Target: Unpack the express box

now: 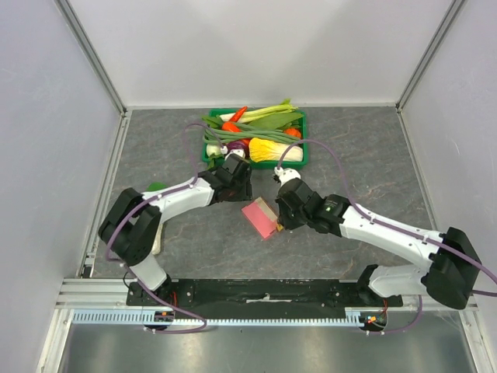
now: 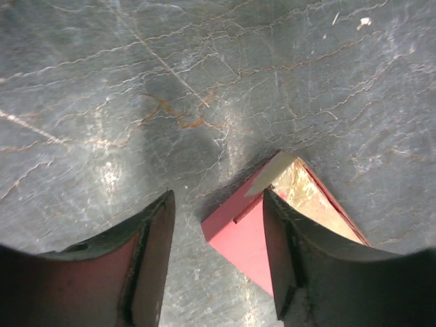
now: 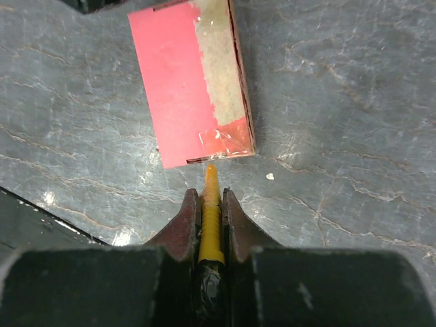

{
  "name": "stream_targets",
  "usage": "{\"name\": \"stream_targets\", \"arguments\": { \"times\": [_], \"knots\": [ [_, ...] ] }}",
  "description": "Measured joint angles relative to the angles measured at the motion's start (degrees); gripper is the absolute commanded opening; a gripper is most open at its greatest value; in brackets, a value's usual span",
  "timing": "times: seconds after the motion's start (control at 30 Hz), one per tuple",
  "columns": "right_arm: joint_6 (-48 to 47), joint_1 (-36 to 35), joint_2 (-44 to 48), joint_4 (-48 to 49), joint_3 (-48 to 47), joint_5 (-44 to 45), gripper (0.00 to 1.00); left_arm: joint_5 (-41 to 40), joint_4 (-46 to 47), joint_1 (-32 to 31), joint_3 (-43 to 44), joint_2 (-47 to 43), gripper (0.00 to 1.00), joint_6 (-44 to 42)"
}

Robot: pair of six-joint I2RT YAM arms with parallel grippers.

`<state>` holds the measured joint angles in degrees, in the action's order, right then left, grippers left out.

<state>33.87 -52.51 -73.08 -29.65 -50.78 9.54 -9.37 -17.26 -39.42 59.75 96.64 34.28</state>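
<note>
I'm holding a thin yellow ridged pointed tool (image 3: 210, 218) in the right gripper (image 3: 208, 194), both fingers clamped tight on it. Its tip is touching the near short edge of the small flat pink cardboard box (image 3: 180, 88), right at the clear-taped corner. The box is lying flat on the dark grey marble-pattern tabletop (image 1: 373, 155), mid-table between the two arms and just in front of the green plastic crate (image 1: 304, 155) of vegetables (image 1: 264, 124).

The left gripper (image 2: 218, 197) is hanging low at the box's far end, fingers spread wide and gripping nothing. One box corner is showing just past its right finger (image 2: 286, 252); I can't tell if it is touching.

Progress, as I'm judging it, is early. The box is looking closed, nothing is out of it, and a beige tape strip is running along its top beside one long edge. It looks scuffed, and I can't tell whether it's cut. What's left is slitting the tape, lifting the flap and pulling out the contents.

The surface is looking hard, smooth and a bit glossy, so I'm expecting the box to slide if pushed. Pale walls (image 1: 264, 47) and aluminium frame posts (image 1: 95, 58) are closing in three sides.
</note>
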Motion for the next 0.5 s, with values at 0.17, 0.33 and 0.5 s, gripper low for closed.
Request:
{"name": "stream_targets", "arguments": {
  "times": [0.17, 0.33, 0.5],
  "knots": [
    [-0.9, 0.1, 1.3, -1.2, -2.6, 2.2, 0.00, -0.2, -0.7, 0.1, -3.3, -8.3, 0.69, 0.6],
    [-2.4, 0.3, -0.5, -0.7, -5.4, 5.2, 0.00, 4.7, 0.1, 0.1, -8.6, -15.9, 0.69, 1.3],
    [-4.5, 2.0, -4.8, 2.1, -5.9, 6.0, 0.00, 12.1, 2.3, 0.1, -14.7, -16.4, 0.68, 2.2]
  ]
}}
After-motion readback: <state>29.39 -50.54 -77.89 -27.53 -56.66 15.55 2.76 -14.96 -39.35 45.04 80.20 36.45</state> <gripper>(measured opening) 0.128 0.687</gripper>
